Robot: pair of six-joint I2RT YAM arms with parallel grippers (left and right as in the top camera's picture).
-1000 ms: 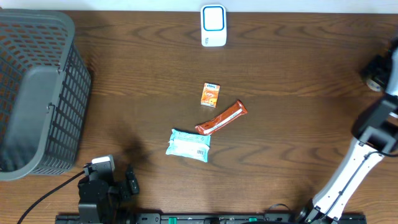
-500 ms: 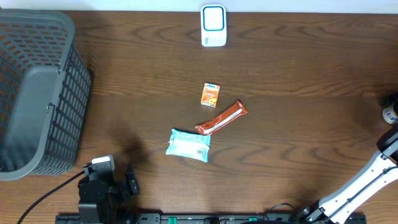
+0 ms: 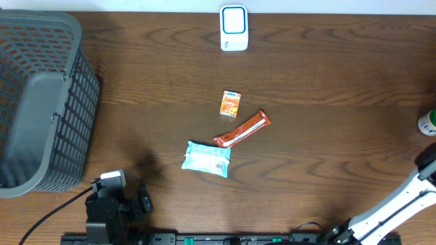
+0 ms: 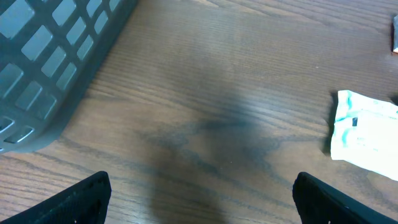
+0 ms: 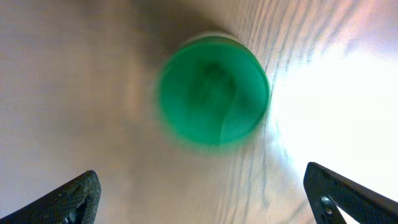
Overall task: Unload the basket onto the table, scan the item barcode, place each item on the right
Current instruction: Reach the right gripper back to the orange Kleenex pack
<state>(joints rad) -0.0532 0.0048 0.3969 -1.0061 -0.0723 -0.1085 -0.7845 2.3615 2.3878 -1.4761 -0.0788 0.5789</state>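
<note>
Right gripper first: its jaws are spread wide, fingertips out in the two lower corners of the wrist view, and nothing is caught between them. Just above them sits the bottle, seen from straight on top as a blurred green cap, clear of both fingers and standing on the table. From overhead that same bottle is hard against the right edge of the frame, about mid-height, a white body under the green top; its label is too small to read. Over to the left gripper: also fully spread, low over bare wood and holding nothing, with the grey basket in the upper left of its view and the pale blue pack at the right edge. The pack carries printing and a small dark mark, but none of it can be read. In the overhead view the white-and-blue scanner stands at top centre. Below it lie an orange box, a red bar and the pack, their lettering illegible.
</note>
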